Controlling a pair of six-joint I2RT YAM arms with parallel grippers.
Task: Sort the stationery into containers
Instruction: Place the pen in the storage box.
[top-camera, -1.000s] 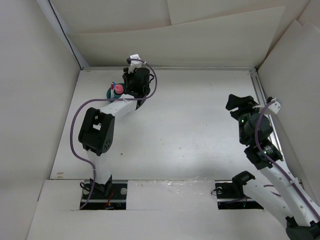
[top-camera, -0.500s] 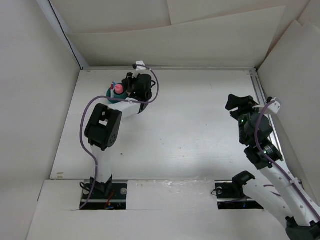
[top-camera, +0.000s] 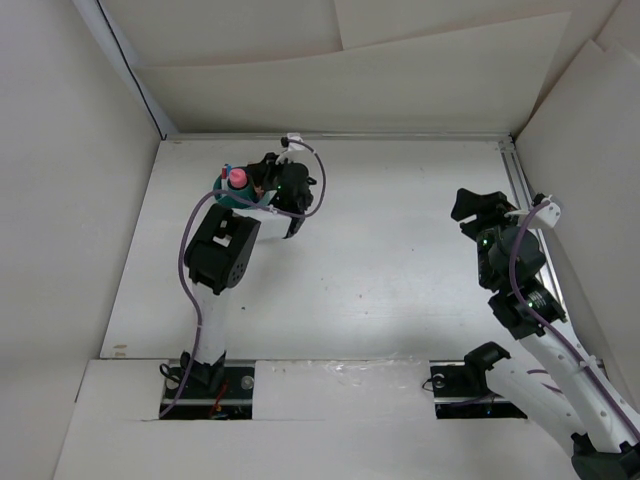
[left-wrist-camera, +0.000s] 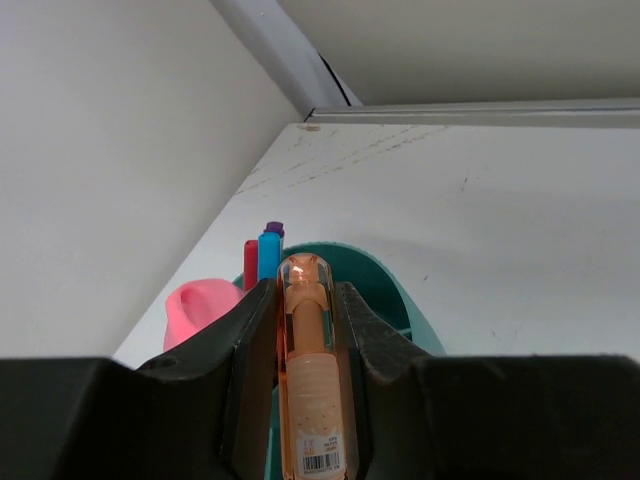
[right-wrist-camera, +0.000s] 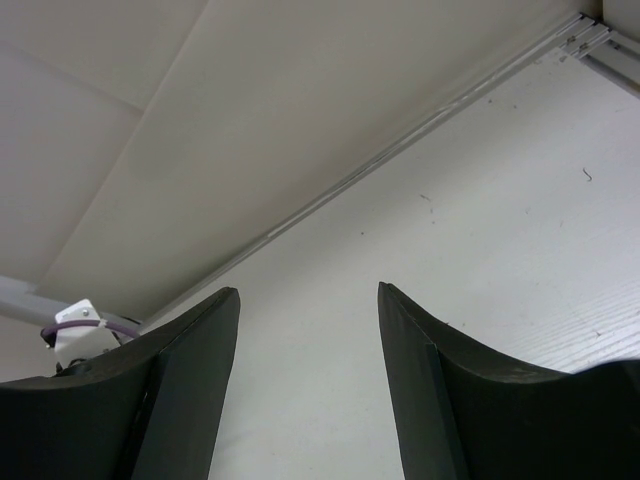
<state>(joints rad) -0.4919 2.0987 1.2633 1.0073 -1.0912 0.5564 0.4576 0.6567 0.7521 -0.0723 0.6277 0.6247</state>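
My left gripper (left-wrist-camera: 305, 290) is shut on an orange marker (left-wrist-camera: 308, 380), held upright between the fingers with its clear-capped tip up, at the teal organiser cup (left-wrist-camera: 385, 290). The cup stands just beyond the fingertips, at the far left of the table (top-camera: 228, 190). In it stand a red-capped pen (left-wrist-camera: 250, 262), a blue-capped pen (left-wrist-camera: 269, 255), a purple-capped pen (left-wrist-camera: 275, 229) and a pink chunky piece (left-wrist-camera: 198, 307), which also shows in the top view (top-camera: 238, 178). My right gripper (right-wrist-camera: 308, 300) is open and empty, raised over the right side of the table (top-camera: 475, 205).
White walls enclose the table on the left, back and right. A metal rail (top-camera: 520, 185) runs along the right edge. The cup stands near the left wall and back corner (left-wrist-camera: 310, 125).
My left wrist has turned and come down, and the gripper still sits right of the cup with the orange marker held upright. The right arm has not moved.
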